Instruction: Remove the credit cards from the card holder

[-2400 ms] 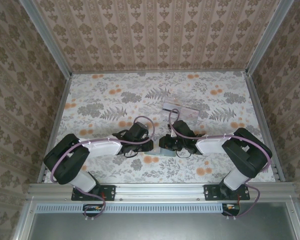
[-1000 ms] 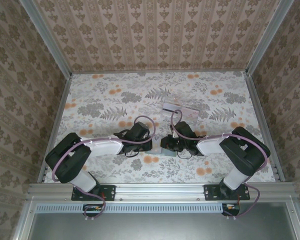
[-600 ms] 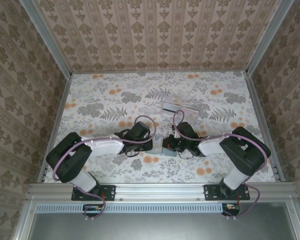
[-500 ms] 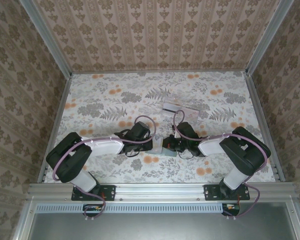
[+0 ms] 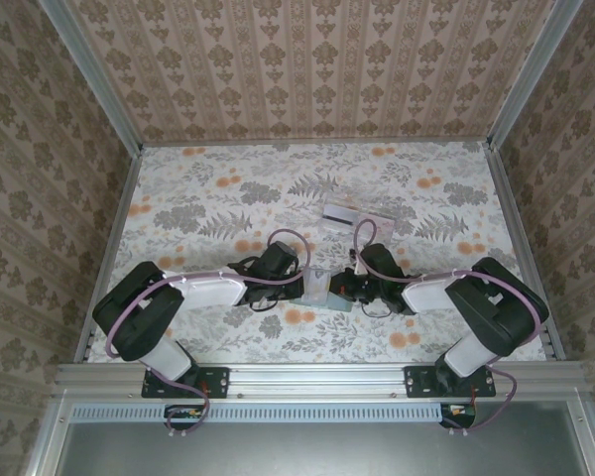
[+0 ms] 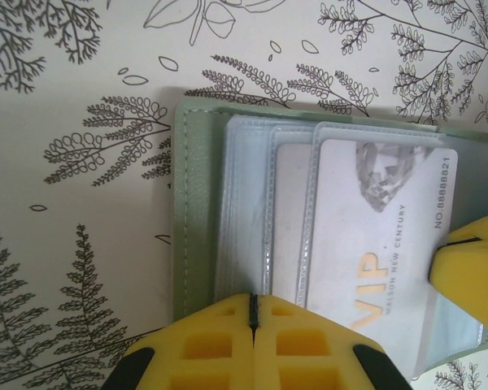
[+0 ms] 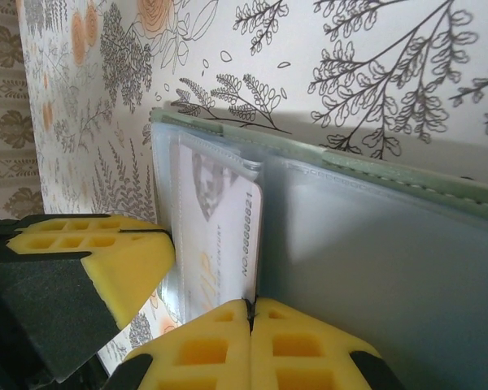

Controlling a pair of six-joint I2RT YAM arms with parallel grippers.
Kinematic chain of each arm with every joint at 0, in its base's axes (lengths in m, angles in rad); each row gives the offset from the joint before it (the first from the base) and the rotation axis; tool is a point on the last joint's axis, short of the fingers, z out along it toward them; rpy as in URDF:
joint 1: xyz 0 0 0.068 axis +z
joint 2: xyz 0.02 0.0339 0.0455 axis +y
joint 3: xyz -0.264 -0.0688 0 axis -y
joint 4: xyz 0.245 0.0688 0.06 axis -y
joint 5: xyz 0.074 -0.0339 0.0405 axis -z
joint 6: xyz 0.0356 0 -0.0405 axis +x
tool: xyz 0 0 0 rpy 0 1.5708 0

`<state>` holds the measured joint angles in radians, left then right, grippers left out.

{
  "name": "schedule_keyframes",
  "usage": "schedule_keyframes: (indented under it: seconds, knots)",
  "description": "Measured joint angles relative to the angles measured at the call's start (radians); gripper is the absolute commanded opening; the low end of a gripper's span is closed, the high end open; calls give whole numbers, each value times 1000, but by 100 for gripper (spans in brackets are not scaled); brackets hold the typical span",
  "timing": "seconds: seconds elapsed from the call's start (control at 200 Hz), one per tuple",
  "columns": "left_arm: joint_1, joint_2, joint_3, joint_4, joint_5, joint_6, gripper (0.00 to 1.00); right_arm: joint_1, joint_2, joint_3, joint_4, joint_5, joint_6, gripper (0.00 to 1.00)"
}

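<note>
The grey-green card holder (image 5: pixel 322 294) lies open on the floral table between my two grippers. Its clear slots (image 6: pixel 252 203) face up. A white credit card (image 6: pixel 374 236) printed "VIP" sticks partly out of a slot. My left gripper (image 6: pixel 252 307) is shut, and its yellow tips rest on the holder's clear slots. My right gripper (image 7: pixel 250 305) is shut on the long edge of that credit card (image 7: pixel 224 227). From above, the left gripper (image 5: pixel 304 288) and the right gripper (image 5: pixel 337 290) stand almost tip to tip. The left fingers (image 7: pixel 106 252) sit beside the card.
Beyond the grippers, a pale card with a dark stripe (image 5: pixel 339 212) lies on the table, with a clear flat piece (image 5: pixel 375 219) next to it. Patterned walls and aluminium rails (image 5: pixel 506 213) close in the table on three sides.
My right gripper has shut, and its arm has shifted right. A pale strip now shows between the two grippers. The left arm has stayed put.
</note>
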<state>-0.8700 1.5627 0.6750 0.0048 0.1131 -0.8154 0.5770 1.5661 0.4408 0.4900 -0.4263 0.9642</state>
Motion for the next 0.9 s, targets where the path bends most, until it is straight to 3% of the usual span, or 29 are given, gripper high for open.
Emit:
schedule_keyframes:
  seconds: [0.63, 0.765, 0.9]
  knots:
    - [0, -9, 4, -20, 3, 0, 5, -24, -23, -34, -7, -5, -15, 0]
    - [-1, -44, 4, -80, -1, 4, 16, -24, -12, -34, 2, -10, -15, 0]
    - [-8, -82, 9, -111, -4, 4, 18, -24, -3, -32, 12, -18, -15, 0]
